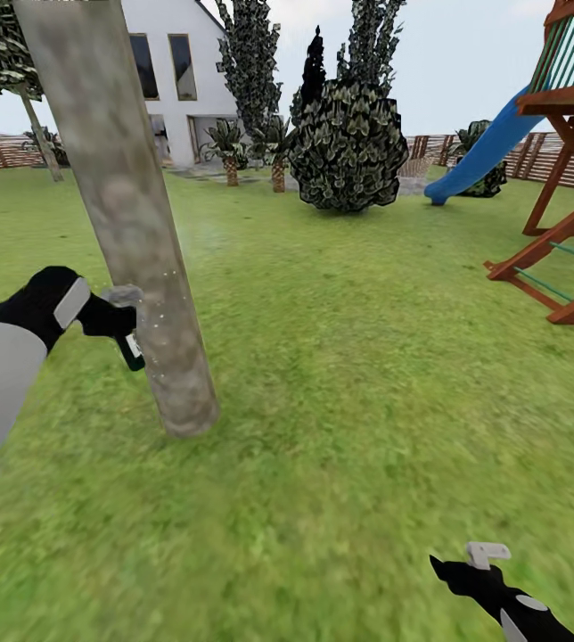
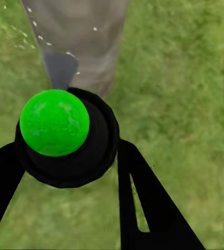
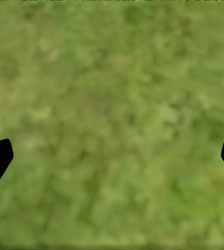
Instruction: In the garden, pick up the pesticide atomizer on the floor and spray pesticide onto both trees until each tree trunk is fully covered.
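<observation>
Left gripper [image 1: 119, 328] has the pesticide atomizer [image 1: 127, 332] clamped between its fingers, nozzle right up against the leaning tree trunk [image 1: 131, 223], low near its base. Pale pesticide specks [image 2: 39, 31] dot the bark ahead of the bottle's green spot [image 2: 54, 122]. Right gripper [image 3: 112, 156] hangs low over the lawn [image 1: 349, 357], fingers spread wide, holding nothing.

Flat, even daylight fills the head view under a pale washed-out sky [image 1: 465, 53], and the lawn [image 1: 349, 374] carries no clear cast shadows, so the light's direction cannot be told. Grass texture smears into soft blotches up close. Both wrist views are blurry, the tree trunk [image 2: 83, 36] perhaps the haziest part.
</observation>
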{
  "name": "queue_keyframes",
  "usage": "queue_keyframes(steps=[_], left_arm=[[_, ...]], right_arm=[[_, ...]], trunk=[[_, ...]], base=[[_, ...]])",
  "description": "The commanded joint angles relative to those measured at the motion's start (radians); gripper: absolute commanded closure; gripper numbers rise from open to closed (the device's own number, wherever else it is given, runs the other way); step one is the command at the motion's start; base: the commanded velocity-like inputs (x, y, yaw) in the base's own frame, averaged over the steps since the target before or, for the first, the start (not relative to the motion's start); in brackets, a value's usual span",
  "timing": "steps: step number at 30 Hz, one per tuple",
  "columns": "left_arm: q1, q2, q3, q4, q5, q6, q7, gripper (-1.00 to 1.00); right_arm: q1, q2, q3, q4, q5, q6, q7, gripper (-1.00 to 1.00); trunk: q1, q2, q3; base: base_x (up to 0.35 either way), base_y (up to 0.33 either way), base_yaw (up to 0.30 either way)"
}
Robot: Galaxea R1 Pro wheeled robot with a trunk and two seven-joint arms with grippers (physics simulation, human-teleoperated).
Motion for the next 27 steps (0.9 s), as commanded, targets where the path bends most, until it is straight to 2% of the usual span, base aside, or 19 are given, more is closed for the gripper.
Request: queue_keyframes(steps=[1,4,8,10,12,14,16,19,23,24,25,27], left_arm=[[-0.014,0.001,0.0,0.0,-0.002,0.004,0.003,1.0],[-0.088,0.002,-0.001,0.002,-0.007,0.009,0.027,1.0],[-0.087,0.002,-0.007,0.006,-0.008,0.013,0.032,1.0],[-0.052,0.006,-0.01,0.061,-0.008,0.01,0.029,1.0],[0.049,0.006,-0.01,0.084,-0.003,-0.002,0.021,1.0],[0.121,0.006,-0.007,0.084,0.004,-0.006,0.019,1.0],[0.171,0.002,-0.005,0.083,0.007,-0.015,0.017,1.0],[0.203,-0.001,-0.001,0.078,0.007,-0.025,0.017,1.0],[0.179,0.002,-0.001,0.071,0.007,-0.014,0.019,1.0],[0.123,0.002,-0.002,0.059,0.007,-0.005,0.02,1.0],[0.095,0.001,-0.002,0.055,0.007,0.0,0.02,1.0],[0.086,-0.001,0.001,0.053,0.008,0.0,0.019,1.0]], right_arm=[[0.0,0.0,0.0,0.0,0.0,0.0,0.0,-1.0],[0.0,0.0,0.0,0.0,0.0,0.0,0.0,-1.0],[0.0,0.001,0.0,0.0,0.0,0.0,0.0,-1.0],[0.0,0.0,0.0,0.0,0.0,0.0,0.0,-1.0],[0.0,0.001,0.001,0.0,0.0,0.0,0.0,-1.0],[0.0,0.001,0.001,0.001,0.0,0.0,0.0,-1.0],[0.0,0.001,0.0,0.001,0.0,0.0,0.0,-1.0],[0.0,0.001,0.0,0.0,0.0,0.0,0.0,-1.0],[0.0,0.001,0.0,0.0,0.0,0.0,0.0,-1.0],[0.0,0.001,0.0,0.0,0.0,0.0,0.0,-1.0],[0.0,0.0,0.0,0.0,-0.001,0.0,0.0,-1.0],[0.0,0.0,0.0,0.0,-0.001,0.0,0.0,-1.0]], trunk=[[0.0,0.0,0.0],[0.0,0.0,0.0],[0.0,0.0,0.0],[0.0,0.0,0.0],[0.0,0.0,0.0],[0.0,0.0,0.0],[0.0,0.0,0.0],[0.0,0.0,0.0],[0.0,0.0,0.0],[0.0,0.0,0.0],[0.0,0.0,0.0],[0.0,0.0,0.0]], base=[[0.0,0.0,0.0],[0.0,0.0,0.0],[0.0,0.0,0.0],[0.0,0.0,0.0],[0.0,0.0,0.0],[0.0,0.0,0.0],[0.0,0.0,0.0],[0.0,0.0,0.0],[0.0,0.0,0.0],[0.0,0.0,0.0],[0.0,0.0,0.0],[0.0,0.0,0.0]])
